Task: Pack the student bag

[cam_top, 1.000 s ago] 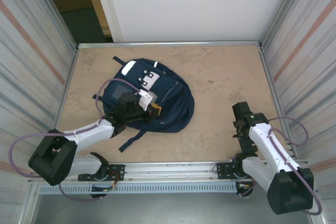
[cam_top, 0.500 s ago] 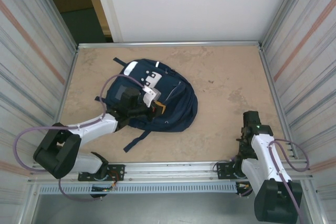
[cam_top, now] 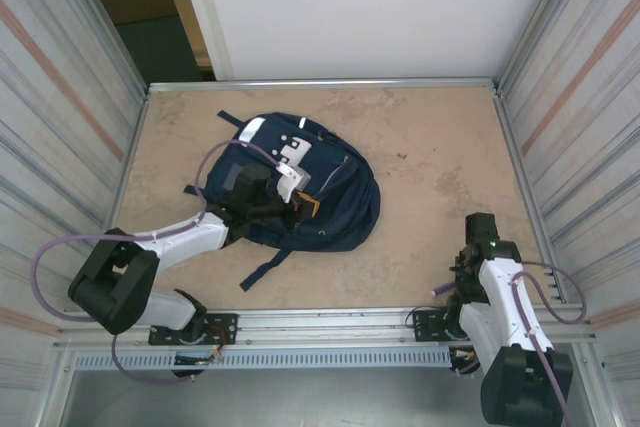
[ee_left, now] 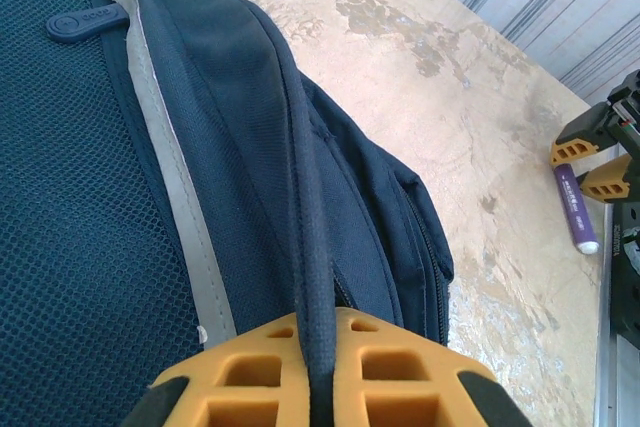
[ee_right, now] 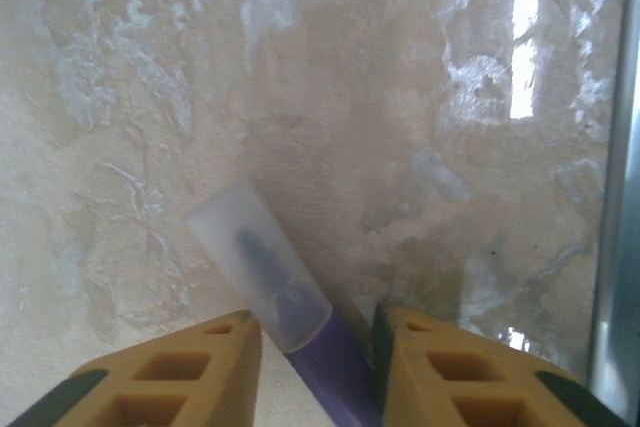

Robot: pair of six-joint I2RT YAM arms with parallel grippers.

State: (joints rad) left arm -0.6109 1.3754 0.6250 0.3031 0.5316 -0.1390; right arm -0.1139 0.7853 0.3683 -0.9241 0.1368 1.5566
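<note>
The student bag, navy with white patches, lies on the left half of the table. My left gripper rests on it and is shut on a dark piped seam of the bag, which runs down between the orange fingers. At the front right, my right gripper is down at the tabletop. A purple marker with a clear cap lies slanted between its fingers, touching the right one. The marker's end pokes out to the left. The left wrist view also shows the marker.
A loose dark strap trails from the bag toward the front rail. Corrugated metal walls close in both sides. Bare tan tabletop lies between the bag and the right arm.
My right arm drew back to the front right corner and lowered over the purple marker, and its jaws are still open. My left gripper shifted the bag slightly right.
</note>
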